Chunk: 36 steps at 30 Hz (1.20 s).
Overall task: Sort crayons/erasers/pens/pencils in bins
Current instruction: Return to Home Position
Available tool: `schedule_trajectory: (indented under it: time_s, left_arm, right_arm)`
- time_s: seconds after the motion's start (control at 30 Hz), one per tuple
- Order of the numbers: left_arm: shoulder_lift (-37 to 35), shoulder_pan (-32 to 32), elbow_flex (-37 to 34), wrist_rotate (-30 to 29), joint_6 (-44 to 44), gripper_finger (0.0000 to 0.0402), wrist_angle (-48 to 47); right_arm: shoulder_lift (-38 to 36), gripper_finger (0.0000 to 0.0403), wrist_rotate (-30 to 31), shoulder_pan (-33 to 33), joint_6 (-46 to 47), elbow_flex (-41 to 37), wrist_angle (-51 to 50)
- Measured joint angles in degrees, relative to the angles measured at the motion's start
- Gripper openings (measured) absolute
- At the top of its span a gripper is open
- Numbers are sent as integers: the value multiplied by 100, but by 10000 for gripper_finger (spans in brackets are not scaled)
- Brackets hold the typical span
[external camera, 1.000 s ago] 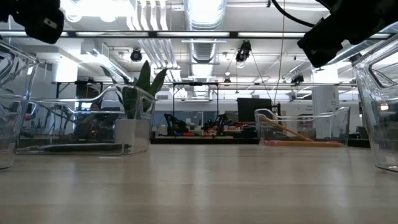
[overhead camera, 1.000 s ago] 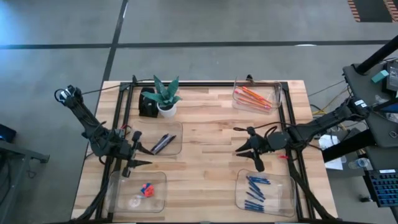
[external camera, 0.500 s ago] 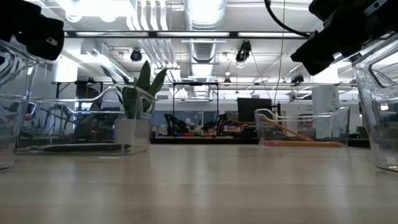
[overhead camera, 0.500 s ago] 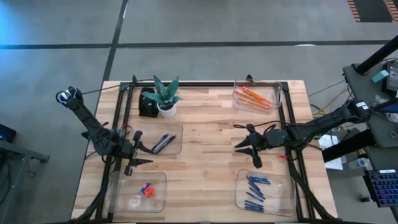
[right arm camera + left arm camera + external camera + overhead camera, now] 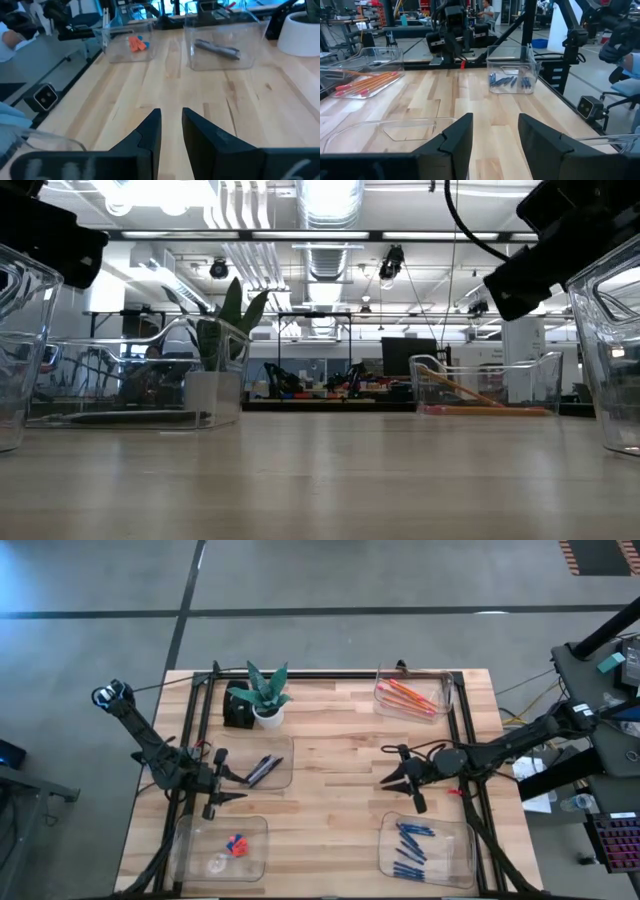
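The left gripper [image 5: 230, 789] hangs released, its two fingers [image 5: 454, 142] well apart with nothing between them, over the left side of the wooden table [image 5: 330, 790]. It sits at the gap between two of the clear bins. The one toward the plant side [image 5: 282, 748] holds a few dark pens [image 5: 262, 769]. The one toward the near left corner [image 5: 198, 838] holds the erasers [image 5: 236, 844], a small orange-red cluster with a blue piece touching it.

The right gripper [image 5: 398, 792] is also empty, its fingers [image 5: 150, 132] parted by a narrow gap. It hovers over bare wood right of the table's middle, between the two right-hand bins and apart from both. The bin at the near right corner [image 5: 458, 838] holds a scatter of short blue sticks [image 5: 410, 845]. The bin at the far right corner [image 5: 446, 690] holds the pencils [image 5: 408, 695], orange and red, lying together at a slant.

Near the far edge, left of centre, a green plant in a white pot [image 5: 266, 698] stands just beside a black box [image 5: 238, 706], both close to the pen bin
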Motion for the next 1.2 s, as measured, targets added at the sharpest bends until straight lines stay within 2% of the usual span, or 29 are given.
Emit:
schedule_trajectory:
  time_s: [0.97, 1.2]
  left_arm:
    - [26, 0, 0, -4, 35, 144, 1]
    - [26, 0, 0, -4, 35, 144, 1]
  right_arm:
    - [-1125, 68, 8, 0, 299, -1124, 300]
    - [-1265, 68, 10, 0, 5, -1146, 287]
